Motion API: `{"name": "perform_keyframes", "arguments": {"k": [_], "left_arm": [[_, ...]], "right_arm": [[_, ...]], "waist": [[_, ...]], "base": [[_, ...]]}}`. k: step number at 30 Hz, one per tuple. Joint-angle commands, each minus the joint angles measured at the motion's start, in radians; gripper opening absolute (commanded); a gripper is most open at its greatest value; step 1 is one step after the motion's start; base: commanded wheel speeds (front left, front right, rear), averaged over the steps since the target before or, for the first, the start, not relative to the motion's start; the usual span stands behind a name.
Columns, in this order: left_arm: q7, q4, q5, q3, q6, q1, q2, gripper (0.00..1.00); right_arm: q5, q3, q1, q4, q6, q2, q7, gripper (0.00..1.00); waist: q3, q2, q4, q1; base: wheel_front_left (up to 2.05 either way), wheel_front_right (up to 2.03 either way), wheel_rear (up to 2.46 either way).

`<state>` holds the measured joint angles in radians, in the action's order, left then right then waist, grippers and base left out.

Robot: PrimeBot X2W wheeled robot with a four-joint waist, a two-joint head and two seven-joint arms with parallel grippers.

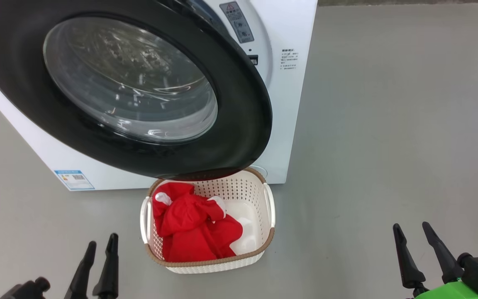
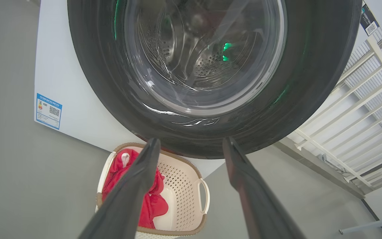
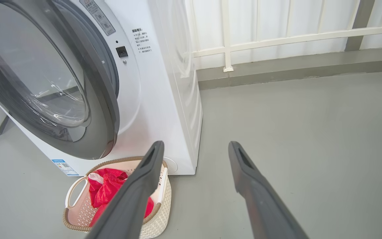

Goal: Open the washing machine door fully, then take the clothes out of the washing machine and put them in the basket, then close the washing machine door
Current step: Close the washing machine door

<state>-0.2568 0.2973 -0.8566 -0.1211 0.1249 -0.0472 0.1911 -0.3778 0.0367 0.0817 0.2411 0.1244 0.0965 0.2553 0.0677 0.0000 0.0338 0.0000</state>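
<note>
Nearest the robot, the left gripper [image 1: 103,239] hangs low at the left with its two dark fingers [image 2: 134,186] apart and nothing between them. In the left wrist view they frame the lower rim of the door and the far end of the basket. The right gripper [image 1: 410,226] sits low at the right over bare grey floor [image 1: 388,124], well apart from everything, its fingers [image 3: 138,186] likewise spread and empty. Just beyond the left gripper stands the basket [image 1: 218,261], on the floor right in front of the washing machine [image 1: 293,104]. The clothes [image 1: 193,228] lie inside it, a red heap with a little white cloth, bunched toward its left side, with bare basket bottom showing at the right. Above the basket's far edge hangs the washing machine door [image 1: 239,124]. It is swung out from the white front at an angle rather than shut, and the small dark latch slot [image 1: 253,59] on the front panel is uncovered. Through the glass, in the left wrist view, the steel drum shows with no red in it, though part of the drum is hidden. Farther back runs a white railing [image 3: 277,36]. The unloading looks finished, so the step in hand is judged to be closing the door. That calls for bringing a gripper up to the black rim near its free right-hand edge and pushing it toward the machine until the latch catches, keeping clear of the basket below.
</note>
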Motion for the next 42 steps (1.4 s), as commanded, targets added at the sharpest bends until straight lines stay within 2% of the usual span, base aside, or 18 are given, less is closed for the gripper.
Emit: {"name": "perform_keyframes", "arguments": {"k": [1, 7, 17, 21, 26, 42], "left_arm": [[-0.005, -0.029, 0.023, 0.045, 0.006, -0.003, 0.011, 1.0], [-0.005, -0.06, 0.202, 0.097, 0.006, 0.038, 0.003, 1.0], [-0.005, -0.143, 0.537, 0.178, 0.006, 0.085, -0.05, 1.0], [-0.005, -0.167, 0.627, 0.204, 0.006, 0.107, -0.076, 1.0], [-0.005, -0.162, 0.666, 0.215, 0.006, 0.128, -0.103, 1.0], [-0.005, -0.156, 0.683, 0.218, 0.006, 0.105, -0.122, 1.0]], "right_arm": [[0.001, -0.013, 0.003, -0.024, 0.006, 0.023, 0.006, 1.0], [0.0, -0.004, 0.016, -0.026, 0.006, 0.024, 0.006, 1.0], [-0.003, 0.008, 0.027, -0.031, 0.006, 0.022, 0.006, 1.0], [-0.003, 0.012, 0.03, -0.034, 0.006, 0.022, 0.006, 1.0], [-0.003, 0.016, 0.038, -0.034, 0.006, 0.018, 0.006, 1.0], [-0.005, 0.018, 0.03, -0.04, 0.006, 0.013, 0.006, 1.0]], "waist": [[-0.007, 0.0, -0.001, 0.0], [-0.022, 0.0, -0.003, 0.0], [-0.037, 0.0, -0.005, 0.0], [-0.043, 0.0, -0.005, 0.0], [-0.048, 0.0, -0.002, 0.0], [-0.03, 0.0, 0.014, 0.0]], "base": [[0.0, 0.0, 0.0], [0.0, 0.0, 0.0], [0.0, 0.0, 0.0], [0.0, 0.0, 0.0], [0.0, 0.0, 0.0], [0.0, 0.0, 0.0]]}}
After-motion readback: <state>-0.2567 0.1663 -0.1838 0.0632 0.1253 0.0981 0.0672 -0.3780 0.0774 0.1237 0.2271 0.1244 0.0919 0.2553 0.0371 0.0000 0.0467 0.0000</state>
